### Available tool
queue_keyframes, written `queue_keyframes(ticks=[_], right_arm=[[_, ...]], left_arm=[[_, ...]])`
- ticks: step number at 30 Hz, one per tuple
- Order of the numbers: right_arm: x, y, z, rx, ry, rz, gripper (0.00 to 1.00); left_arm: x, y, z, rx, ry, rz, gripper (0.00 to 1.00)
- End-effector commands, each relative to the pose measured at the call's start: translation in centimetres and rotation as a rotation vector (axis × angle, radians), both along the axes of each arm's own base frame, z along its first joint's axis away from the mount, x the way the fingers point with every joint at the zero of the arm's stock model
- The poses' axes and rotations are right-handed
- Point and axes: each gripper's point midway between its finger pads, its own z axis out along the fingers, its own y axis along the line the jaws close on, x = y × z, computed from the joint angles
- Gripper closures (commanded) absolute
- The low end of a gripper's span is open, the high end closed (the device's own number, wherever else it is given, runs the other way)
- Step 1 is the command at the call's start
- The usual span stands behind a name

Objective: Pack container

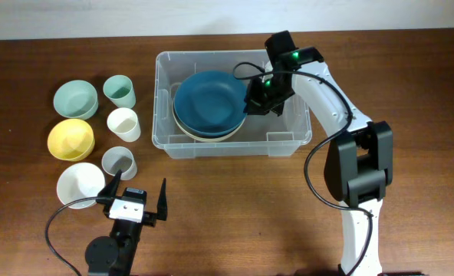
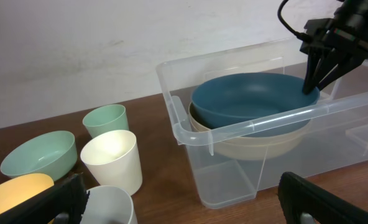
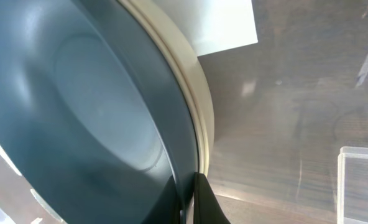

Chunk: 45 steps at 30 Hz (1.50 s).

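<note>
The container (image 1: 288, 142) is a large clear bin at the middle back of the table. Inside its left half a dark blue bowl (image 1: 208, 100) is nested in a cream bowl (image 1: 204, 136). My right gripper (image 1: 250, 103) reaches down into the bin and is shut on the blue bowl's right rim. In the right wrist view one finger is inside the blue bowl (image 3: 78, 112) and the other outside, against the cream rim (image 3: 193, 81). A white label (image 3: 215, 22) shows on the bin's base. My left gripper (image 1: 138, 190) stands open and empty near the table's front edge, apart from the bin (image 2: 258, 124).
Left of the bin stand a mint bowl (image 1: 75, 98), a mint cup (image 1: 120, 91), a white cup (image 1: 124, 124), a yellow bowl (image 1: 70, 139), a grey cup (image 1: 120, 162) and a white bowl (image 1: 80, 185). The grey cup is just ahead of the left gripper.
</note>
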Motion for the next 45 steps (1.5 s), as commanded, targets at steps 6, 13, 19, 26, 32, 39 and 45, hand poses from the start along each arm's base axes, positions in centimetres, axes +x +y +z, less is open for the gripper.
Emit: queue_keyframes(ticks=[6,13,19,26,32,39,45], right_arm=[[-0.3,0.4,-0.1,0.041,0.012,0.024,0.96],[-0.5,0.4,-0.1,0.040,0.009,0.042,0.90],[-0.7,0.3,-0.1,0.039,0.016,0.047,0.67],[-0.7,0.3,-0.1,0.039,0.011,0.052,0.47],[-0.1,0.4,0.7,0.044,-0.037,0.087,0.36],[1.0,0.6,3.9,0.043,-0.137,0.154,0.28],[1.9,-2.7,8.3,-0.162,-0.220,0.131,0.21]], left_arm=[[0.0,0.3,-0.1,0.017,-0.003,0.012,0.00],[0.0,0.3,-0.1,0.017,-0.003,0.012,0.00],[0.0,0.3,-0.1,0.017,-0.003,0.012,0.00],[0.0,0.3,-0.1,0.017,-0.003,0.012,0.00],[0.0,0.3,-0.1,0.017,-0.003,0.012,0.00],[0.0,0.3,-0.1,0.017,-0.003,0.012,0.00],[0.0,0.3,-0.1,0.017,-0.003,0.012,0.00]])
